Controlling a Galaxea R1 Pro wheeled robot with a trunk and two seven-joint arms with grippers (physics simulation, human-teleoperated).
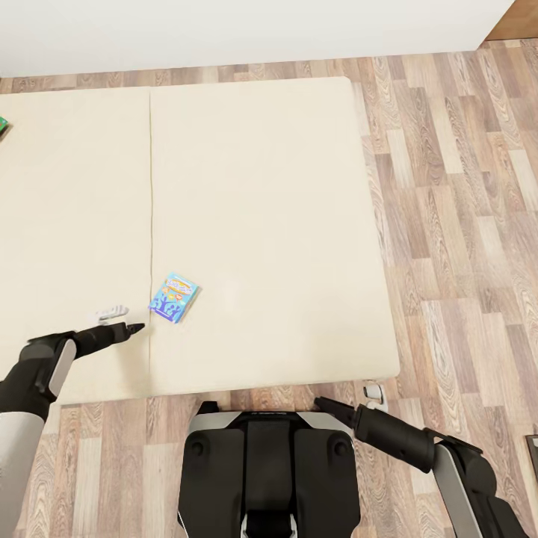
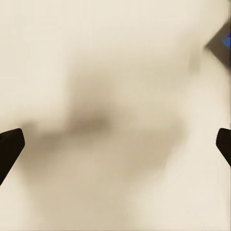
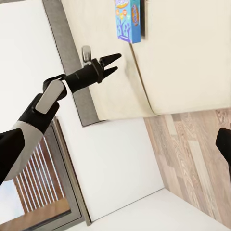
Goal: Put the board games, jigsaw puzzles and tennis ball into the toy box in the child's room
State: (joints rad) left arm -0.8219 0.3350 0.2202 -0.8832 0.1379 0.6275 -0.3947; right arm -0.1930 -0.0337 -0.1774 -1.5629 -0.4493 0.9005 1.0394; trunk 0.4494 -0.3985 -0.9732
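**Left arm poised beside the blue game on the bed**

Nearest us, the right gripper (image 1: 329,404) hangs over the wood floor (image 1: 463,224) by the bed's corner; whether its fingers are apart, I cannot tell. Over the beige bed (image 1: 269,187), the left gripper (image 1: 136,327) shows fingers spread wide, holding nothing. Just beside them lies the blue board game (image 1: 173,297), flat; its cover lettering is too small to read.
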